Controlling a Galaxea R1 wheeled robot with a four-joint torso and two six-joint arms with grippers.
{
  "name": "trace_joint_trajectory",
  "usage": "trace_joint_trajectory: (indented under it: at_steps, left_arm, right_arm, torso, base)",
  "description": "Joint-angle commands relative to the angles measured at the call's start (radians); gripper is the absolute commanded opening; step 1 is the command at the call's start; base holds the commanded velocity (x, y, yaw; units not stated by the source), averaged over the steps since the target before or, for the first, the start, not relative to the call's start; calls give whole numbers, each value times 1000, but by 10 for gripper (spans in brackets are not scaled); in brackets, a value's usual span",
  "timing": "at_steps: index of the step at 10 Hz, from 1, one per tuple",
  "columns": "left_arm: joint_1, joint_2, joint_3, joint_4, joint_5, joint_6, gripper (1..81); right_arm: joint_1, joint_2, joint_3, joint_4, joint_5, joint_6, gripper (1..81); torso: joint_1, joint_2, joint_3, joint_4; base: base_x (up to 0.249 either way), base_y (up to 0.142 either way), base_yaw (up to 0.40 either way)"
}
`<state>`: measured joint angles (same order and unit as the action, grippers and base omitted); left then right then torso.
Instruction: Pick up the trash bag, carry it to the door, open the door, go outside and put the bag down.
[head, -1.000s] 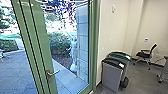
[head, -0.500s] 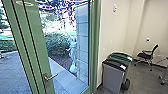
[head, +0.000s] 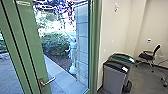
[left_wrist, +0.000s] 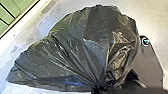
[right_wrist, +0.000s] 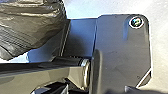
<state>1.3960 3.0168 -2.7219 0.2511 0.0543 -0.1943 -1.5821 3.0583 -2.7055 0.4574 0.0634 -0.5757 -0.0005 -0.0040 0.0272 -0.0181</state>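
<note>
In the left wrist view, the black trash bag (left_wrist: 75, 47) spreads out from a gathered neck, where my left gripper (left_wrist: 100, 89) is shut on it. Part of the same trash bag (right_wrist: 30, 27) shows in the right wrist view, beside my base. The green-framed glass door (head: 28, 47) is close ahead in the head view, with a metal lever handle (head: 47, 81) low on its upright. Whether my right gripper is open or shut is unclear.
Two grey bins (head: 115, 77), one with a black lid and one with green, stand against the wall right of the door frame. Farther back is a black office chair (head: 148, 56). Through the glass are paving (head: 58, 75) and bushes (head: 53, 42).
The head camera has moved nearer the doorway. The door's upright and lever handle show larger and farther left, and the bins show slightly larger.
</note>
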Motion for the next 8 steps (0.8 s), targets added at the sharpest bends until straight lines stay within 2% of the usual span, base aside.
trace_joint_trajectory:
  at_steps: [1,8]
  left_arm:
    - [-71,-4,1,10,41,4,10]
    - [-71,-4,1,10,41,6,10]
  right_arm:
    - [43,6,3,-13,-62,-7,811]
    - [43,6,1,-13,-62,-7,811]
  torso:
    - [1,0,0,0]
    - [1,0,0,0]
  base:
    - [135,0,0]
    - [127,0,0]
